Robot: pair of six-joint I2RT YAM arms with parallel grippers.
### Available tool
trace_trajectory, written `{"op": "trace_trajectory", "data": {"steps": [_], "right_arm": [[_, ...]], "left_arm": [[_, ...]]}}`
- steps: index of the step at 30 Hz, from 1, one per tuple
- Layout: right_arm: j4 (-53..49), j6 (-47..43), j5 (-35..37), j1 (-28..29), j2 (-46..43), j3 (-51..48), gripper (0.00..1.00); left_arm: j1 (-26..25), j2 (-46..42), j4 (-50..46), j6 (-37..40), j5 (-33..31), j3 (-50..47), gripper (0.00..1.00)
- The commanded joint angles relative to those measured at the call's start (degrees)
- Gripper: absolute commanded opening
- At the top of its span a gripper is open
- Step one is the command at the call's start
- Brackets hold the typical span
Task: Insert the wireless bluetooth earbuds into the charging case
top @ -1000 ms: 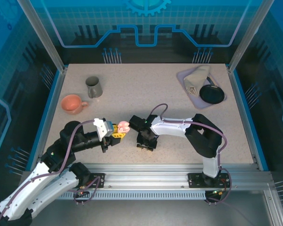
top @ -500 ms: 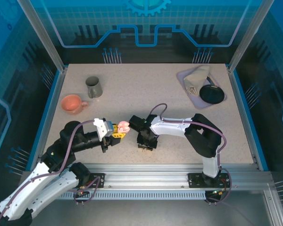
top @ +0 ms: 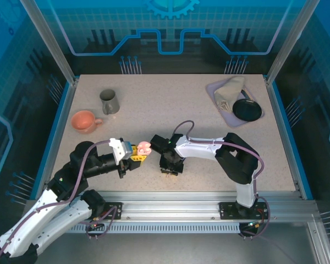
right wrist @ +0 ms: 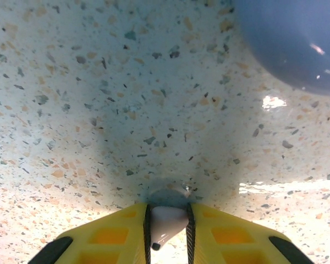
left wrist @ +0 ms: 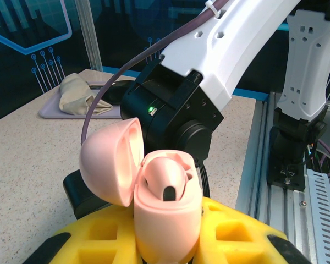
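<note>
My left gripper (top: 138,155) (left wrist: 168,245) is shut on a pinkish-beige charging case (top: 144,147) (left wrist: 168,220) and holds it above the table. The case lid (left wrist: 107,165) is swung open to the left. One matching earbud (left wrist: 168,179) sits in a socket, its dark tip facing out. My right gripper (top: 169,169) (right wrist: 168,212) points straight down at the tabletop, just right of the case. Its yellow fingers (right wrist: 225,234) are shut on a pale earbud (right wrist: 166,223) with a dark stem tip. The bud's head touches or nearly touches the speckled surface.
The rounded bluish-lavender shape in the right wrist view is the charging case held up by the left gripper. An orange cup (top: 85,121) and a grey metal mug (top: 109,101) stand at the back left. A tray (top: 217,104) at the back right holds a cloth (top: 229,89) and a black disc (top: 247,110).
The right gripper's fingers have drawn together onto the pale earbud. Both arms stay where they were, and the left still holds the case.
</note>
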Motion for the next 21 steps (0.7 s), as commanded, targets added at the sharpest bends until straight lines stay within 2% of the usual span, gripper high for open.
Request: {"op": "trace_trajectory", "data": {"steps": [1,21], "right_arm": [[1.73,-1.98,3.69,-0.35,-1.77,0.71,0.24],[-0.96,-7.17,4.42,-2.33,-5.53,-2.29,0.25]], "left_arm": [[-0.35,0.71,1.73,-0.61,-0.01,-0.05,0.0],[-0.36,2.16,4.0,-3.64,-0.84,-1.72,0.0]]}}
